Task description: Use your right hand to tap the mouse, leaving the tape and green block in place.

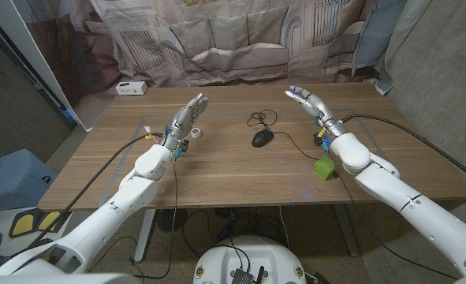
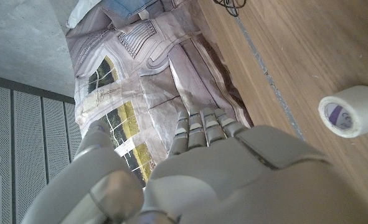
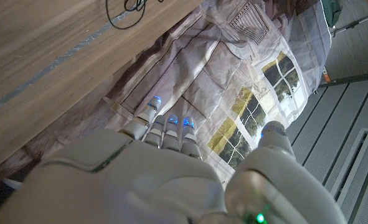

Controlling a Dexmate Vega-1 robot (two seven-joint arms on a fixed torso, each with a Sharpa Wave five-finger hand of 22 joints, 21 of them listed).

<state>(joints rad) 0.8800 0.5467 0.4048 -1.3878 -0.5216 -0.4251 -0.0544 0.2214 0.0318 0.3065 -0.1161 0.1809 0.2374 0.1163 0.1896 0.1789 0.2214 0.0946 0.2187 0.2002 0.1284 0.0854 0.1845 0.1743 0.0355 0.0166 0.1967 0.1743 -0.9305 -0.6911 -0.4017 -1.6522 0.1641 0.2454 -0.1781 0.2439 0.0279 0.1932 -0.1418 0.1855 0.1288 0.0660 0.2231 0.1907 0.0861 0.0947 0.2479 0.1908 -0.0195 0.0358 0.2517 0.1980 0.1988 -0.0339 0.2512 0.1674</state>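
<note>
- Your right robot hand (image 1: 307, 101) is raised over the far right part of the wooden tabletop (image 1: 217, 170), fingers stretched out and apart, holding nothing.
- From the right wrist view, the right robot hand's fingers (image 3: 165, 127) reach out straight side by side, with small blue lights at their tips, and the thumb stands apart from them.
- The black mouse (image 1: 262, 138) lies near the middle of the tabletop, nearer you than that hand and to its left, well apart from it. Its thin black cable (image 1: 262, 119) coils just behind it.
- The green block (image 1: 324, 166) sits on the tabletop on the right side, just beside your right forearm, apart from the mouse.
- The white roll of tape (image 1: 195, 132) rests on its side left of the mouse, just beside your left robot hand (image 1: 186, 118). In the left wrist view the tape (image 2: 352, 110) lies clear of the hand.
- Your left robot hand is also lifted with its fingers straight and spread, empty.
- A small white box (image 1: 131, 87) stands at the far left corner of the tabletop, before a printed backdrop cloth (image 1: 240, 35).
</note>
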